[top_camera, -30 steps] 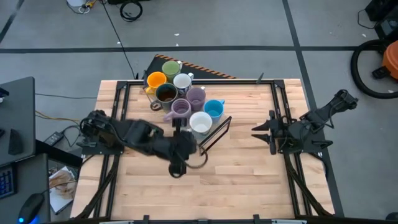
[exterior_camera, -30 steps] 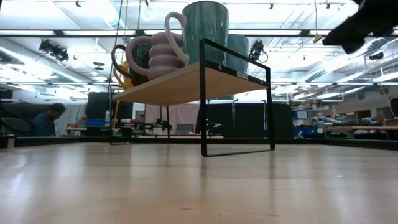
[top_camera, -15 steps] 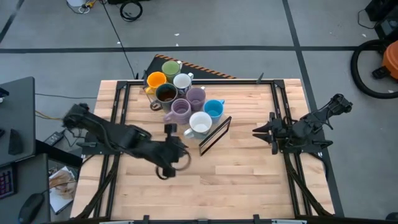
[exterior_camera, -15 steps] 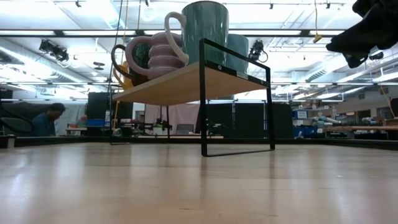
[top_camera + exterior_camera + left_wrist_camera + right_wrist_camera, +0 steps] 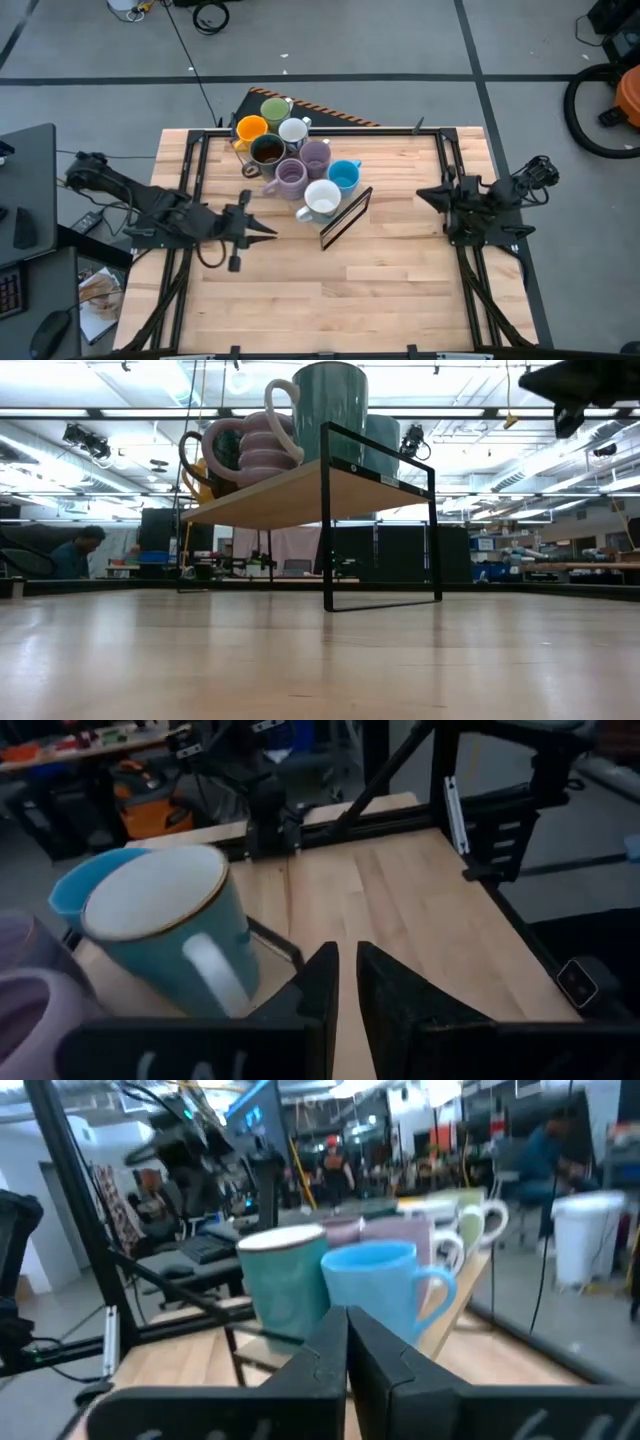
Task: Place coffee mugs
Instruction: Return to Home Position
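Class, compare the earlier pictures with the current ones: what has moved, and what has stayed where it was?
The left gripper has pulled back from in front of the shelf toward the left side of the table, holding nothing. The right gripper has drawn back slightly toward the right side. The mugs stand on the shelf as before.

Brightly, evenly lit from ceiling strip lights (image 5: 100, 412). Soft pale glare on the wooden table (image 5: 300, 660). Only faint shadows from above; dimmer in the left wrist view
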